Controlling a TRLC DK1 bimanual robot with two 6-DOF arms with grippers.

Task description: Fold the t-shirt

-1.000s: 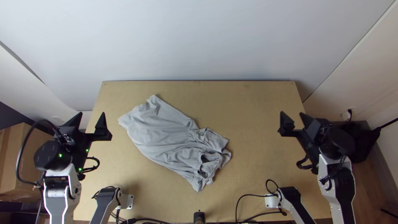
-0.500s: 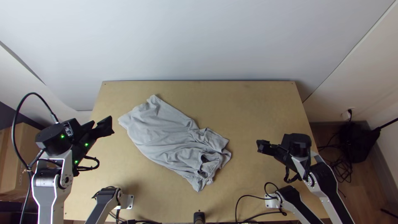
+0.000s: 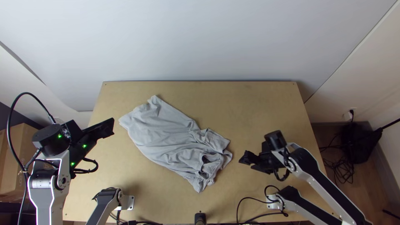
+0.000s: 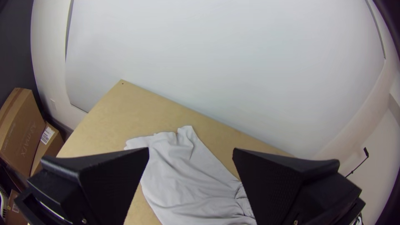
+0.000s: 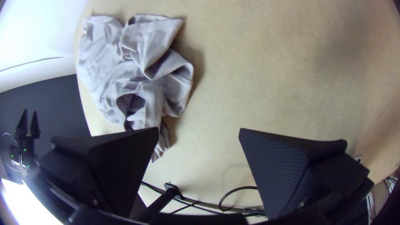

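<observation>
A light grey t-shirt [image 3: 162, 137] lies rumpled across the table's left and middle, its lower right end bunched around a dark opening. Left of the cloth, at the table's left edge, is my left gripper [image 3: 109, 127]; the left wrist view shows that gripper [image 4: 190, 156] open with nothing between its fingers, and the shirt [image 4: 179, 179] farther off. My right gripper [image 3: 248, 160] is to the right of the bunched end, apart from it. In the right wrist view, my right gripper [image 5: 198, 131] is open and empty, with the shirt's folds [image 5: 137, 71] nearby.
The wooden table [image 3: 250, 104] has bare surface behind and to the right of the cloth. Black cables [image 3: 250, 196] run along its near edge, beside a small black post [image 3: 200, 217]. Cardboard boxes [image 4: 25, 125] stand on the floor at the left.
My right gripper has swung from the table's right side inward and nearer the shirt's bunched end. The left gripper has turned and shifted slightly. The shirt lies as before.
</observation>
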